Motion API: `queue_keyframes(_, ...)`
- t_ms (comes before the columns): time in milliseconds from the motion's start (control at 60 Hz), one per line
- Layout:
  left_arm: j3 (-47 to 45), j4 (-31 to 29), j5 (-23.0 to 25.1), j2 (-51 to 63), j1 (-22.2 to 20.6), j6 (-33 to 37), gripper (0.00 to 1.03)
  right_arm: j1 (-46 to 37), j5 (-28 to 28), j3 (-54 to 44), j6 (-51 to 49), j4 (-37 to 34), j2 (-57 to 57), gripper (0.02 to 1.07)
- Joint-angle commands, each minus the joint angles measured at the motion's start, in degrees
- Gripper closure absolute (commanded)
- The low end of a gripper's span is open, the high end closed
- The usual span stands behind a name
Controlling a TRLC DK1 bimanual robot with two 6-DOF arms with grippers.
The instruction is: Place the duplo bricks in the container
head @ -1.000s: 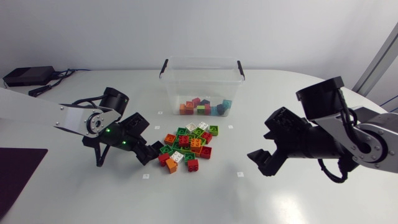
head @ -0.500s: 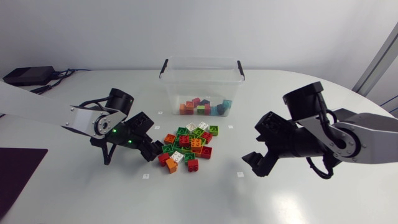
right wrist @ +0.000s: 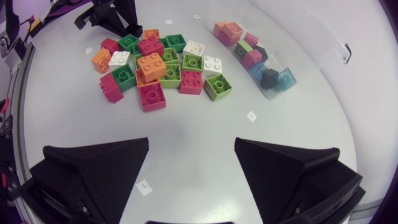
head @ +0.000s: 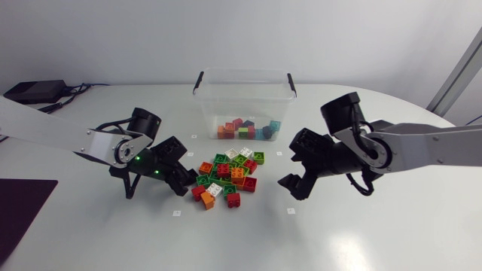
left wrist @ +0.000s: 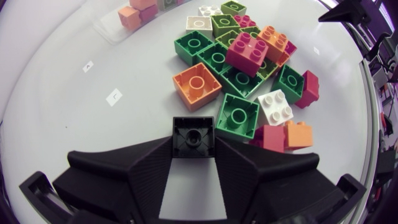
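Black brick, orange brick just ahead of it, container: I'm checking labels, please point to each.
black brick [left wrist: 194, 137]: left wrist view, its studded top.
orange brick [left wrist: 197, 86]: left wrist view, its top face.
container [head: 241, 102]: head view, bare clear wall.

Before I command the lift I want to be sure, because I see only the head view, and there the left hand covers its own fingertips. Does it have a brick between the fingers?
Observer: Yes. The left wrist view shows a small dark square plastic brick between the fingers of the left hand, both touching its sides.
Operator: Is it a two-stud brick?
Observer: No, its top shows a single round stud.
Operator: And the right hand, does it carry something?
Observer: No. In the right wrist view the right hand is open, with only the bare white table between its fingers.
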Motion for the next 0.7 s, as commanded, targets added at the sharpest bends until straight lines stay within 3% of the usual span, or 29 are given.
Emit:
queue_keyframes(0, -1.4, 0.3, 0.7, -1.5, 0.8, 2.8, 0.67, 0.1, -0.9, 3.7, -2.4, 0.2, 3.9, 0.07)
queue_keyframes(250, -3.0, -2.6, 3.4, -7.3, 3.2, 5.2, 0.68, 1.2, -1.2, 11.0, -4.3, -2.3, 12.0, 0.07)
queue_keyframes(433, -3.4, -6.8, 5.1, -11.7, 4.5, 6.9, 0.68, 0.9, -6.9, 15.5, -7.0, -8.8, 15.0, 0.08)
queue_keyframes(683, -0.2, -12.5, 6.9, -18.1, 5.7, 7.0, 0.68, 3.9, -6.3, 17.5, -5.5, -12.2, 18.4, 0.12)
